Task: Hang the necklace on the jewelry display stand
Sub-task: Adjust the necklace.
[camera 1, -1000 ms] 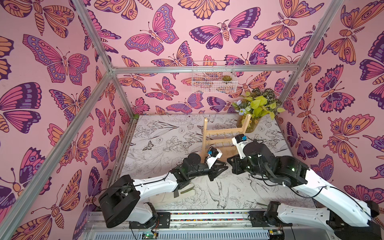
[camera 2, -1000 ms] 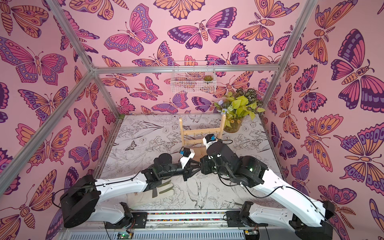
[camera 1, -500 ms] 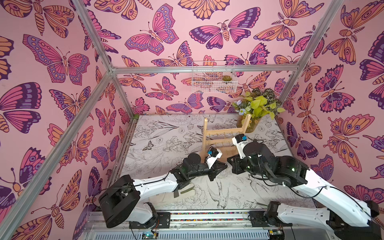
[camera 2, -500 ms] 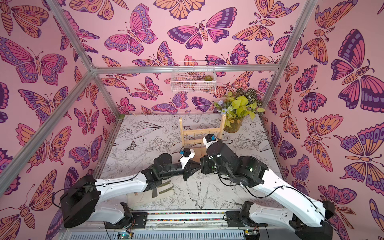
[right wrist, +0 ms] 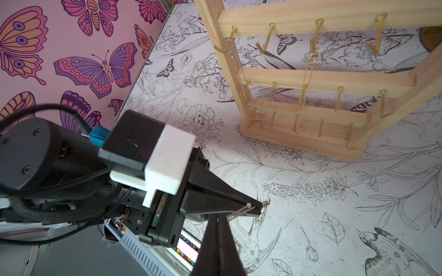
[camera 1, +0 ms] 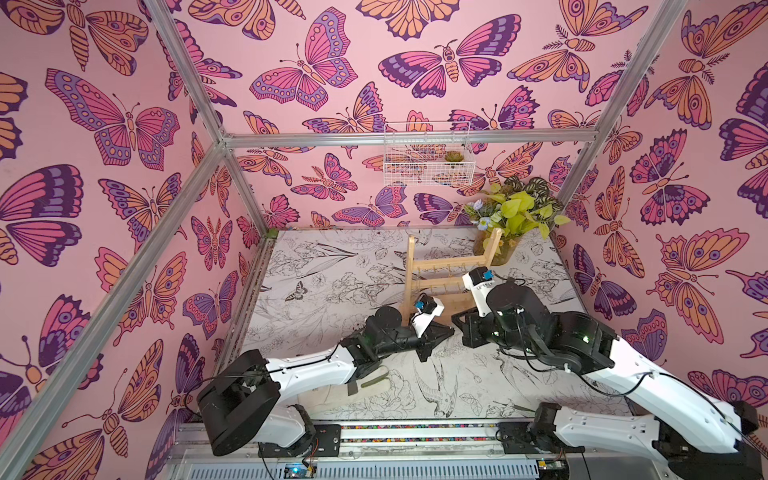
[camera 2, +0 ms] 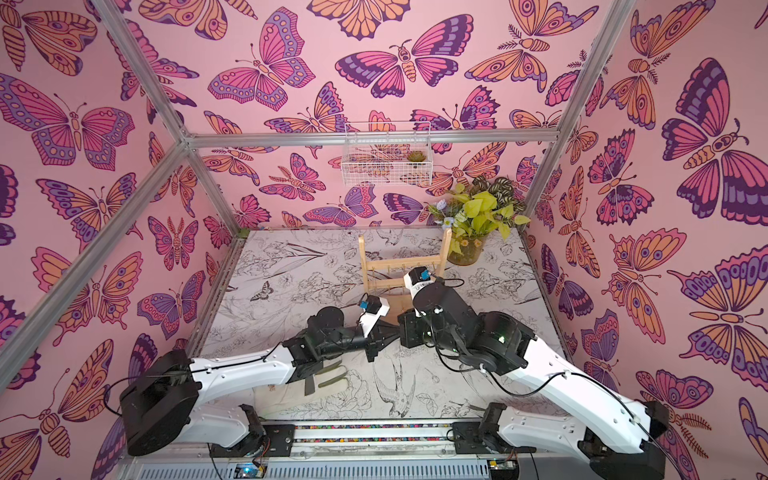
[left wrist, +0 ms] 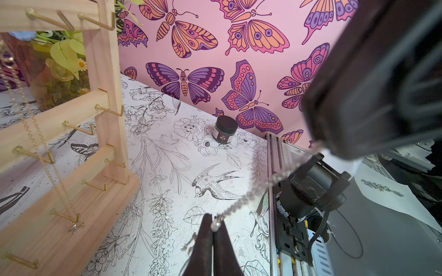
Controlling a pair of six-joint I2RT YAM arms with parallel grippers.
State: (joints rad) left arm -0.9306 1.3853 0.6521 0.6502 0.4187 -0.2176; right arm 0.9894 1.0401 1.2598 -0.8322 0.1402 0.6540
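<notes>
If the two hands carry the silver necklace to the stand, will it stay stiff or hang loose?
Probably floppy: the silver necklace is a fine chain strung between the left hand and right hand. Likely light, since fingertip pinches carry it. Its loose end could snag a gold hook.

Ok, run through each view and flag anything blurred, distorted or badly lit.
In both top views a wide lens splays the frame bars; light is even, without glare. Left wrist view: the necklace is soft mid-span, the right arm's housing a dark blur, the jewelry display stand sharp. Right wrist view: the left gripper is crisp, the right gripper a dark silhouette.
</notes>
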